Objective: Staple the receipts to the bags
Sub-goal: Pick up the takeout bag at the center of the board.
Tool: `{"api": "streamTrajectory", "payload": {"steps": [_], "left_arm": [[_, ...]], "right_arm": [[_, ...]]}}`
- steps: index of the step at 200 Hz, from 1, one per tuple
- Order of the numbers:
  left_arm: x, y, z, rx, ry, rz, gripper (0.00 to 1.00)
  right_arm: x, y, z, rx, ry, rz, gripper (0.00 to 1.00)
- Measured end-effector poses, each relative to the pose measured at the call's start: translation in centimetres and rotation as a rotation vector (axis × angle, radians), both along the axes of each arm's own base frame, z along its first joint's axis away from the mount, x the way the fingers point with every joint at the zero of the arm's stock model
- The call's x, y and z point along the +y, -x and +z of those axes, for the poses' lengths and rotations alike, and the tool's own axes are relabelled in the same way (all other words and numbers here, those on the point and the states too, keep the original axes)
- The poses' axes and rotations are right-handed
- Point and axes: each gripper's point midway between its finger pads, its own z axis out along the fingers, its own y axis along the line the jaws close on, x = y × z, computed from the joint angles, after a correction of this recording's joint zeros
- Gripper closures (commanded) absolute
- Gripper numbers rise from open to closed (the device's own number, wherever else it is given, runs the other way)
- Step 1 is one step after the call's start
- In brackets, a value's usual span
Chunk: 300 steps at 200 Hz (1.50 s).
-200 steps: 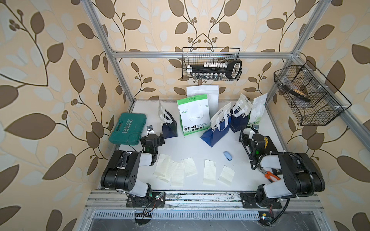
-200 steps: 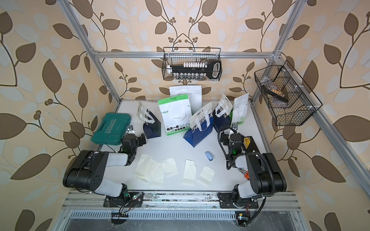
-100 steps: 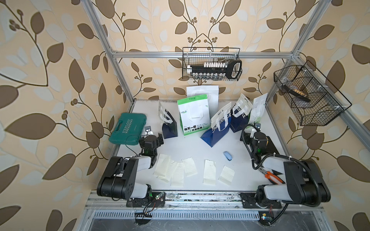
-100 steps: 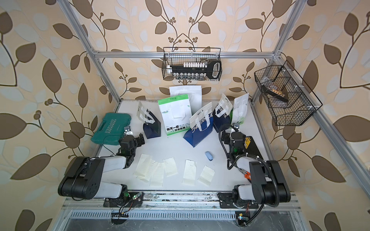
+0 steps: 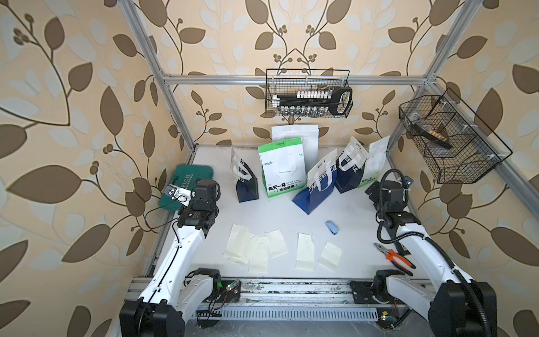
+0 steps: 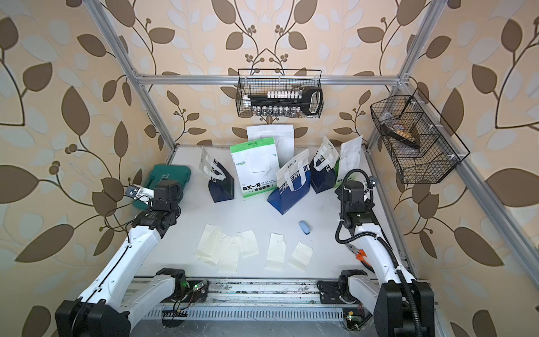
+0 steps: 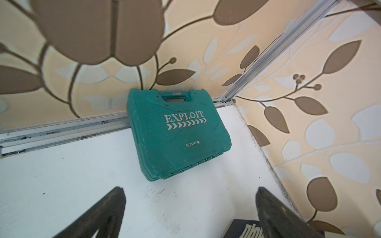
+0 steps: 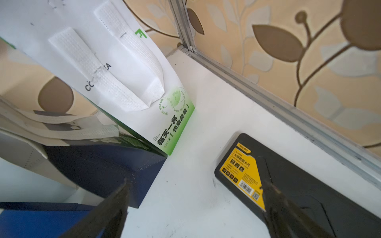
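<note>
The receipts (image 5: 305, 251) lie flat in a loose row along the near part of the white bench (image 5: 285, 216); the ones toward the left arm overlap, and two lie singly toward the right arm. The bags (image 5: 281, 169) stand in a ragged line across the back of the bench, well apart from the slips: a navy one, a green-and-white one with a plain white one behind it, a tilted blue one, another navy one and a second green-and-white one. A light-blue stapler (image 5: 332, 227) lies between the two rows, touching neither. The left claw (image 7: 188, 191) is spread wide and holds nothing, over bare bench facing the teal tool case (image 7: 177, 134) at the left edge. The right claw (image 8: 195, 183) is likewise spread and holds nothing, above bare bench between a navy bag (image 8: 107, 164) and a black case with a yellow label (image 8: 288, 185). Orange-handled pliers (image 5: 393, 256) lie beside the right arm.
</note>
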Motion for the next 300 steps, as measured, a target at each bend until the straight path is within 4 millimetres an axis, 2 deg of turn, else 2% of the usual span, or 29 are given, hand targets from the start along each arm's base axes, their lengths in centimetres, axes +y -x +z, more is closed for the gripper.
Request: {"api": "streamTrajectory", "payload": {"steps": [27, 53, 72, 88, 102, 115, 143, 165, 213, 242, 265, 281, 300], "left_arm": [[-0.6, 1.0, 0.2, 0.003, 0.039, -0.039, 0.01], [-1.4, 2.2, 3.5, -0.143, 0.064, -0.098, 0.01], [-2.5, 2.2, 6.2, -0.197, 0.066, -0.186, 0.01], [-3.7, 1.0, 8.8, -0.191, 0.063, -0.273, 0.01], [-5.2, -0.9, 10.9, -0.168, 0.061, -0.380, 0.03], [-6.9, -2.6, 12.1, -0.145, 0.060, -0.492, 0.07], [-9.9, -5.3, 11.2, -0.021, 0.054, -0.693, 0.22], [-11.2, -7.0, 10.1, 0.089, 0.023, -0.806, 0.27], [-13.0, -9.2, 8.0, 0.184, -0.048, -0.980, 0.38], [-13.4, -10.6, 7.9, 0.204, -0.089, -1.031, 0.48], [-13.6, -11.7, 7.6, 0.212, -0.116, -1.057, 0.51], [-13.7, -12.1, 7.0, 0.229, -0.122, -1.073, 0.58], [-13.8, -12.7, 6.0, 0.255, -0.121, -1.086, 0.72]], "right_arm": [[1.6, 0.7, -0.9, 0.024, -0.089, 0.058, 0.00], [3.5, 1.3, -0.9, 0.051, -0.146, 0.154, 0.00], [5.4, 1.6, -0.7, 0.064, -0.180, 0.245, 0.01], [7.2, 2.1, -0.6, 0.077, -0.191, 0.324, 0.00], [9.5, 2.6, -0.5, 0.091, -0.182, 0.417, 0.00], [11.8, 3.1, -0.4, 0.117, -0.163, 0.506, 0.00], [16.3, 4.7, -0.4, 0.167, -0.104, 0.678, 0.04], [17.9, 5.7, -1.0, 0.210, -0.079, 0.749, 0.06], [19.2, 7.0, -1.7, 0.257, -0.047, 0.826, 0.07], [19.6, 7.5, -1.9, 0.273, -0.037, 0.860, 0.08], [19.8, 7.8, -2.1, 0.286, -0.030, 0.878, 0.08], [19.7, 8.0, -2.2, 0.294, -0.025, 0.882, 0.08], [19.6, 8.1, -2.4, 0.304, -0.020, 0.885, 0.08]]}}
